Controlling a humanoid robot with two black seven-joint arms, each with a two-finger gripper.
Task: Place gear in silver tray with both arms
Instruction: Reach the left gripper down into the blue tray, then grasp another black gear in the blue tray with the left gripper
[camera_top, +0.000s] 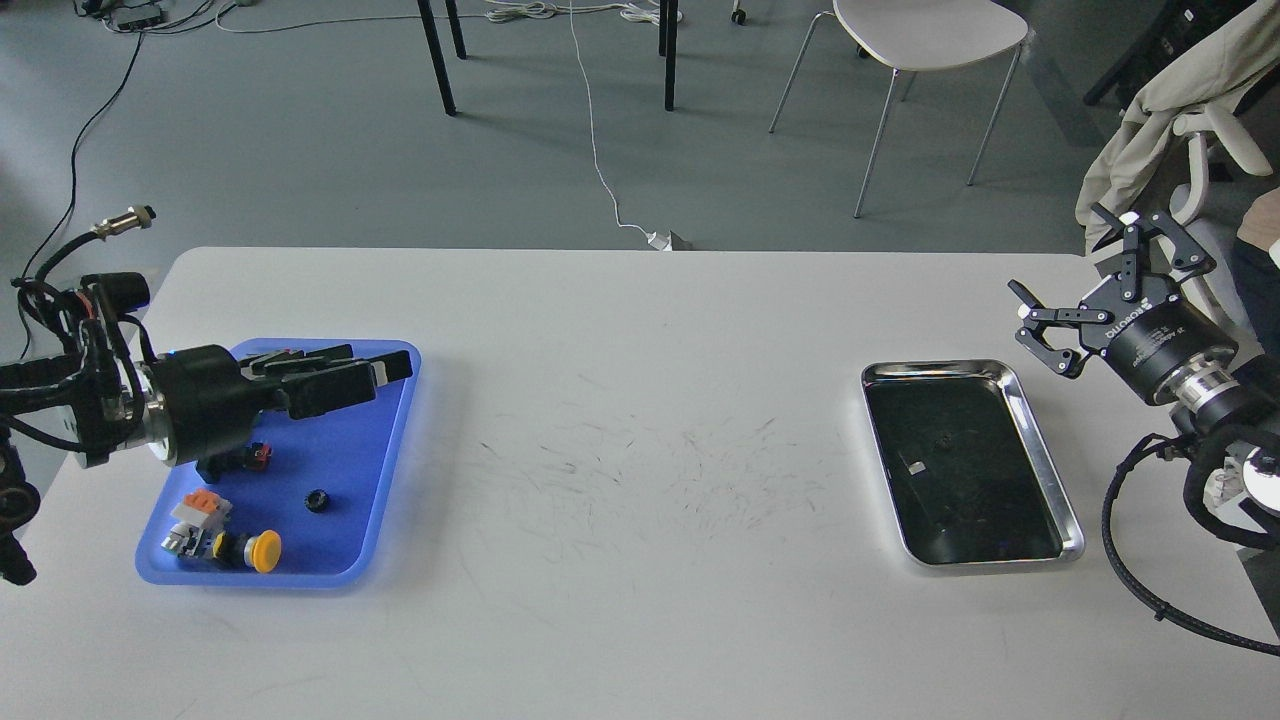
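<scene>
White lettering reading "ROBOTIQ" runs along the black cylindrical body of the right gripper (1085, 290), which hangs at the table's three o'clock edge with its two linkage fingers spread wide apart, just beyond the far right corner of the shiny rectangular silver tray (1046, 462). Toward nine o'clock the left gripper (385, 366) reaches over the far part of the rounded blue plastic tray (385, 470) with its fingers drawn close together, nothing seen between them, while the small black ring-shaped gear (317, 500) lies on the blue floor nearer me, beside a yellow-capped push button (262, 551) and an orange-topped grey connector block (198, 508). Scuffed white laminate covers the table (640, 560), and beyond it at twelve o'clock are a grey floor, trailing white cable (598, 150), black table legs (438, 60) and a white chair on metal legs (925, 40).
</scene>
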